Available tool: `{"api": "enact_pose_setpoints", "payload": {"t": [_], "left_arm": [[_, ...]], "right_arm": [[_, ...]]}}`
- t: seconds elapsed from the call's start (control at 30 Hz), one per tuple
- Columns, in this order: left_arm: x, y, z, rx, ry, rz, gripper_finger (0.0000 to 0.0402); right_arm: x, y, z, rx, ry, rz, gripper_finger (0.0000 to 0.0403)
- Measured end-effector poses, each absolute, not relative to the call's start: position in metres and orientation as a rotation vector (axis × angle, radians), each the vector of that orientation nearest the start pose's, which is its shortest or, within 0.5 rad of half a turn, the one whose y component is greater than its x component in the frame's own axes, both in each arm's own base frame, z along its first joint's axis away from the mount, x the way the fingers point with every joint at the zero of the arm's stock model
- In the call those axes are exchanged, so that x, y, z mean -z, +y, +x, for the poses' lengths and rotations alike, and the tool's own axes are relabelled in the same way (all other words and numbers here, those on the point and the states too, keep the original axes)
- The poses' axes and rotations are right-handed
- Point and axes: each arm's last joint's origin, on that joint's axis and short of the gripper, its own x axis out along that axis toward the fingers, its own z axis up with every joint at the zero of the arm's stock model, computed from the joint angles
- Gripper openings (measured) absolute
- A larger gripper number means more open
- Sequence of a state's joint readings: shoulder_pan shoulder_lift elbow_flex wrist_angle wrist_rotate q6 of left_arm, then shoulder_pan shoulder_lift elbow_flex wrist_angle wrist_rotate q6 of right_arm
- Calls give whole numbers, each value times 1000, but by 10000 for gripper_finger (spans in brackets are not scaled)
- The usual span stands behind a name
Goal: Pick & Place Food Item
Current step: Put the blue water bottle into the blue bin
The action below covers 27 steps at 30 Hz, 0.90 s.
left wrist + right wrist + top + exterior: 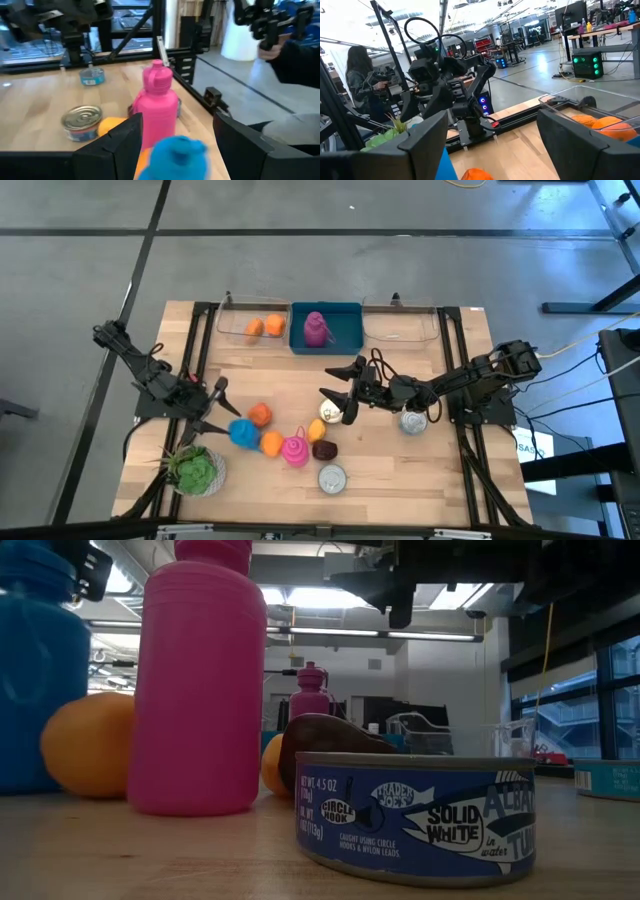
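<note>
Closest to the low camera sits a tuna can (415,817) with a blue label, lying flat on the wooden counter (420,470). Behind it lies a dark brown food piece (325,745), with a pink bottle (198,675) standing upright to one side, an orange (88,744) beside that, and a blue bottle (40,665) at the edge.

From above, the left tool (212,412) hangs at the left side of the counter, its fingers closed on the blue bottle (its cap fills the gap in the left wrist view). A leafy green plant (195,470) sits near the front left corner.

The right tool (338,383) reaches toward the counter's middle, released and empty, poised over a yellow food item (316,430) and a second can (331,413). A third can (414,421) lies under the right arm.

Along the back edge, a blue bin (326,328) holds another pink bottle (317,329); the clear tray (252,325) on its left holds two oranges (264,327), and the clear tray (405,325) on its right looks bare.

A person (362,80) stands beyond the counter.
</note>
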State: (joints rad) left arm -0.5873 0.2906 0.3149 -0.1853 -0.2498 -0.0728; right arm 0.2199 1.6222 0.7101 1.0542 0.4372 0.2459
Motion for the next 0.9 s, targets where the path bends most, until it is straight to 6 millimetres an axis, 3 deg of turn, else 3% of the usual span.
{"api": "enact_pose_setpoints", "payload": {"t": [0.33,0.9], "left_arm": [[-237,-48,95,128,82,-27,233],[-239,-51,94,232,70,-86,247]], "right_arm": [[-223,59,319,200,-160,287,306],[-223,59,319,188,-160,297,306]]}}
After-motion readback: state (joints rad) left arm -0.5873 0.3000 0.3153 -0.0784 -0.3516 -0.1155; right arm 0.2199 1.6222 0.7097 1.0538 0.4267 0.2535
